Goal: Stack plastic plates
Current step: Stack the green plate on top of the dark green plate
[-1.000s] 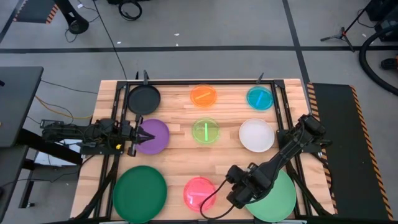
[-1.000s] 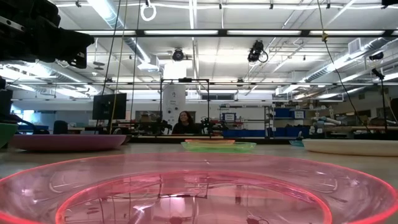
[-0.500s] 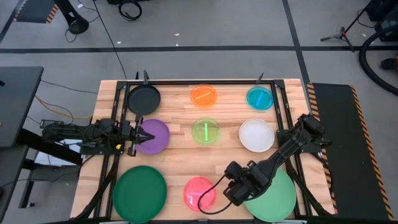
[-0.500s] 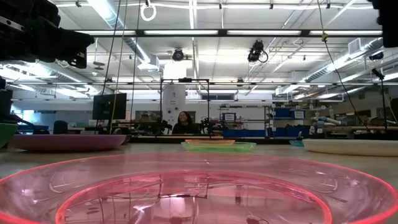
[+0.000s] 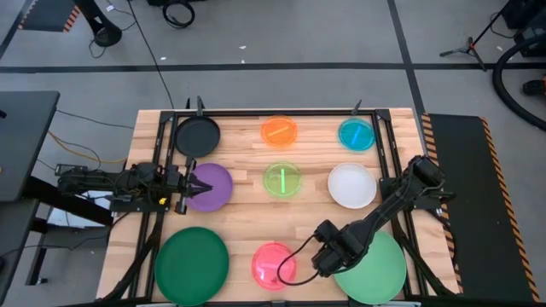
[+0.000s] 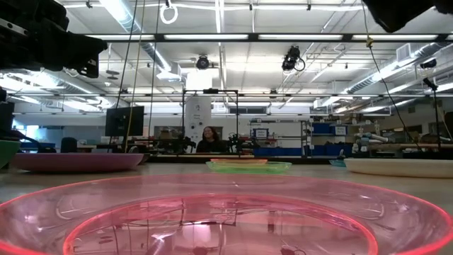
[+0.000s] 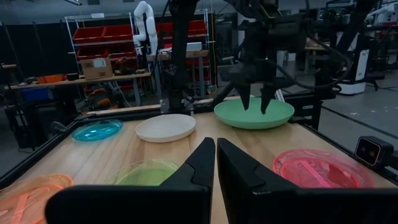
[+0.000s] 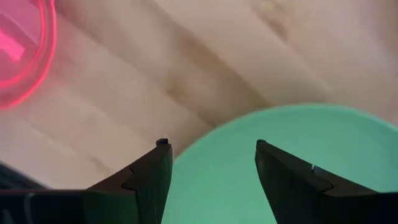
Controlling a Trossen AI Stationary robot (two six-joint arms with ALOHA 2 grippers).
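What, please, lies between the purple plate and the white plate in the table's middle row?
The lime plate, seen in the high view, sits between the purple plate and the white plate.

Nine plates [image 5: 281,181] flat (unstacked), apart

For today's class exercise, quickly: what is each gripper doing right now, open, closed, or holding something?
Left gripper: shut, empty, by the purple plate.
Right gripper: open, empty, over the green plate's edge near the pink plate.
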